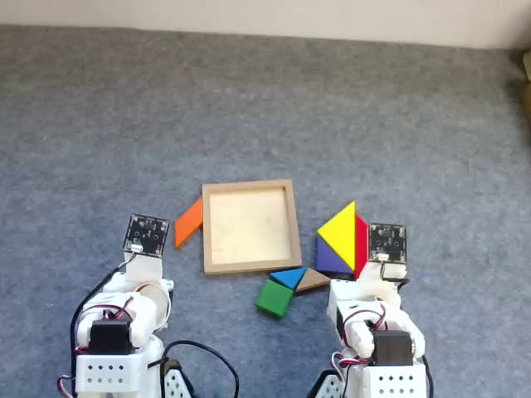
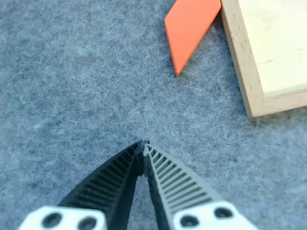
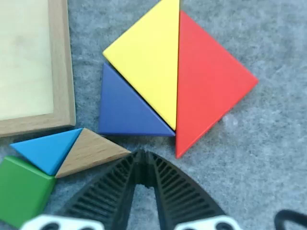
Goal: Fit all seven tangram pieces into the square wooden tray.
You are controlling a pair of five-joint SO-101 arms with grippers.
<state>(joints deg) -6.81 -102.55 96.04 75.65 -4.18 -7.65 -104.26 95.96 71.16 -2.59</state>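
Observation:
The square wooden tray point(image 1: 249, 267) lies empty at the table's middle. An orange parallelogram point(image 1: 188, 221) touches its left side, also in the left wrist view point(image 2: 189, 26) beside the tray's frame point(image 2: 244, 72). Right of the tray, a yellow triangle point(image 3: 148, 57), a red triangle point(image 3: 208, 81) and a dark blue triangle point(image 3: 124, 108) lie packed together. Below the tray corner point(image 3: 62, 72) sit a light blue triangle point(image 3: 48, 148), a wooden triangle point(image 3: 88, 153) and a green square point(image 3: 21, 189). My left gripper point(image 2: 144, 143) is shut, near the orange piece. My right gripper point(image 3: 142, 153) is shut, just short of the red triangle's tip.
Grey carpet point(image 1: 265, 108) covers the whole table, with open room beyond the tray and to both sides. A pale wall strip runs along the far edge. Both arm bases point(image 1: 116, 348) stand at the near edge with their cables.

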